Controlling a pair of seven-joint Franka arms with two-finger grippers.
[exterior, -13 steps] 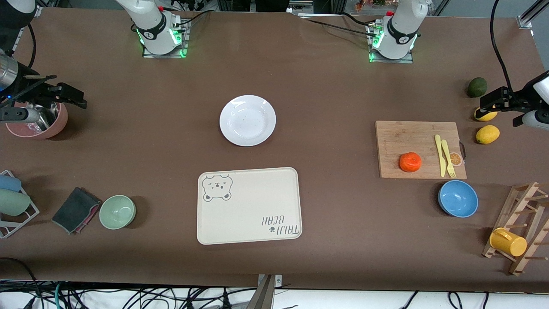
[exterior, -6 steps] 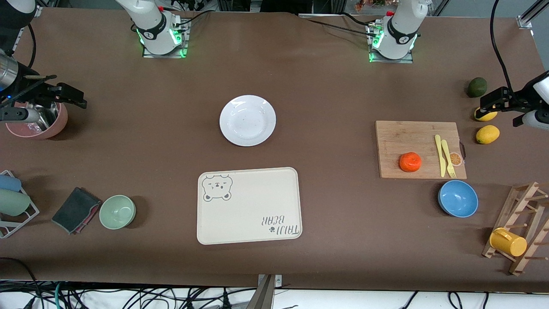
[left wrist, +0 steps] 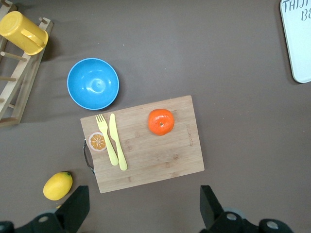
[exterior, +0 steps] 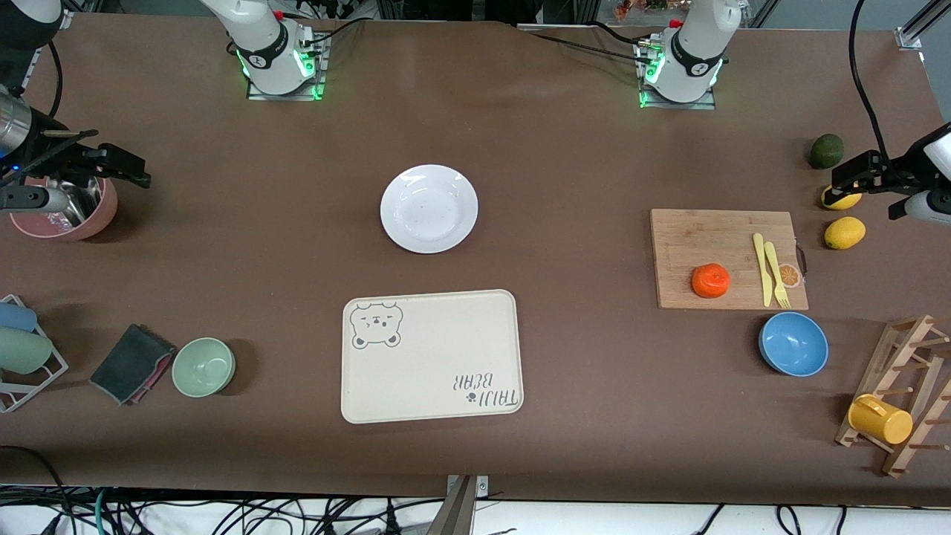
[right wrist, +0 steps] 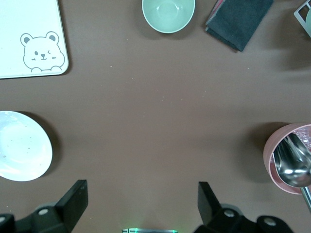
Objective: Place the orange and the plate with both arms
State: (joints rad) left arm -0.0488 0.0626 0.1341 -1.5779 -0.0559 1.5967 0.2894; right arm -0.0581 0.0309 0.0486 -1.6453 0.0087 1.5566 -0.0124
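With both grippers' fingers spread wide and empty, the orange [exterior: 710, 281] on the board [exterior: 698, 238] looks light, round, apt to roll — pinch its 2 sides; the plate [exterior: 429, 209], mid-table, seems stiff, slick, breakable — take its rim.

Fork [exterior: 776, 275] and knife [exterior: 761, 269] beside orange [exterior: 710, 281]

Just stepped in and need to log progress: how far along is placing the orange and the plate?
Done: nothing yet. The orange sits on the cutting board, the plate on the bare table, and the tray holds nothing. In hand: nothing; the left gripper, open, is over the lemons, and the right gripper, open, is over the pink cup. Left: both pickups and placements.
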